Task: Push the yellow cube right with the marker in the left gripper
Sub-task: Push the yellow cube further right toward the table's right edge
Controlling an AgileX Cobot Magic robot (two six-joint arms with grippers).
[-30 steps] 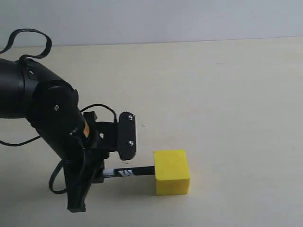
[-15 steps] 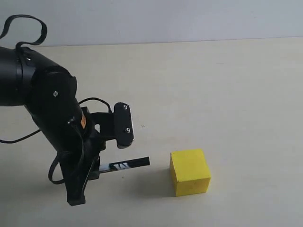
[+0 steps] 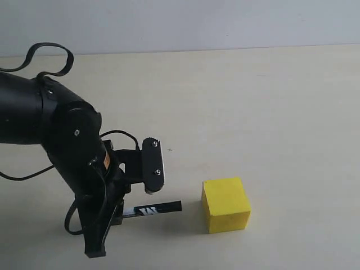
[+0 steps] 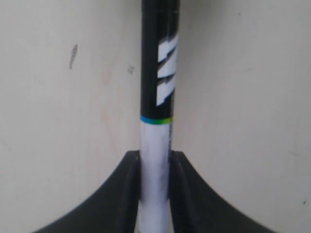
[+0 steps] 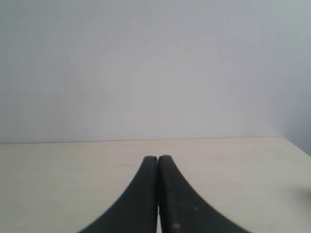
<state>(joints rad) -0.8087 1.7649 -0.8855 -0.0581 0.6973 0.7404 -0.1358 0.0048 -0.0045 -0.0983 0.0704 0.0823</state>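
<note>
Table (image 3: 270, 101): pale, matte.
Left gripper (image 3: 121, 211): low over table, jaws pinching marker's white barrel.
Right gripper (image 5: 158, 162): jaws pressed together.
Yellow cube (image 3: 225, 203): on table, right of marker tip, near, not touching.
Marker (image 3: 152, 210): approx. horiz., black end twd cube.

— How does the yellow cube (image 3: 225, 203) look?
— Matt, smooth faces, no shine. The counter (image 3: 270, 112) is pale and matt too, with faint scuffs.
— And the marker (image 4: 156, 97)?
— Glossy black plastic, it seems, then a duller white barrel. The left gripper (image 4: 155, 162) has matt black jaws, and its flat pad (image 3: 151, 160) carries small bright metal screws (image 3: 158, 171). The arm shell (image 3: 34, 112) is smooth, faintly shiny black.
</note>
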